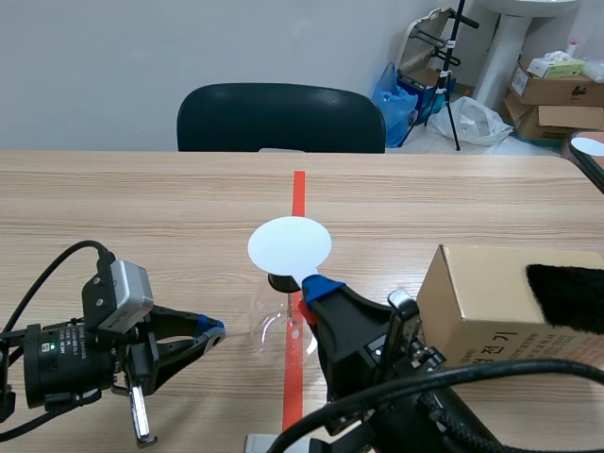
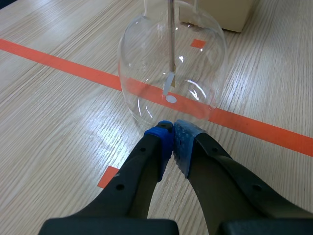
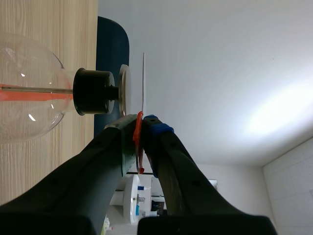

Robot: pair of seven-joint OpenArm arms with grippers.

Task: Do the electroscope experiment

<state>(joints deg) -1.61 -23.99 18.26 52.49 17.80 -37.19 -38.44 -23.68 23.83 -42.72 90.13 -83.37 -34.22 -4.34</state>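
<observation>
**Scene view.** Electroscope flask [image 1: 269, 326] upright on the orange tape line, black stopper [image 1: 280, 281] in its neck. Directly over the stopper, a white disc [image 1: 290, 243] lying flat and hiding the flask's top. Right gripper [image 1: 310, 288] just beside the neck, clamped on the disc's edge. Left gripper [image 1: 209, 330] low on the table on the flask's other side, near the bulb but apart from it. Past the right arm from the flask, a cardboard box [image 1: 472, 302] with a black fur cloth [image 1: 566, 294] on top. Korean print on the box's near face, partly covered by the arm and too little of it on show to read. No brand legible anywhere.

**Left wrist view.** Left gripper [image 2: 172, 137] with pads pressed together on nothing. Flask [image 2: 146, 73] straight ahead of the tips, close but not touching. Inside it, a metal rod [image 2: 171, 39] hanging down the middle, with a small foil leaf [image 2: 168, 85] at its end.

**Right wrist view.** Right gripper [image 3: 142, 125] closed on a red tab [image 3: 139, 142] at the rim of the white disc [image 3: 144, 83], seen here edge-on. Disc face parallel to the electroscope's metal top plate [image 3: 123, 90], just off it, with a thin gap visible between them. Top plate, stopper [image 3: 93, 91] and flask [image 3: 24, 93] in line along the rod's axis.

Likely next: closing or widening that gap along the rod's axis. Right arm plainly the nearer one for this.
</observation>
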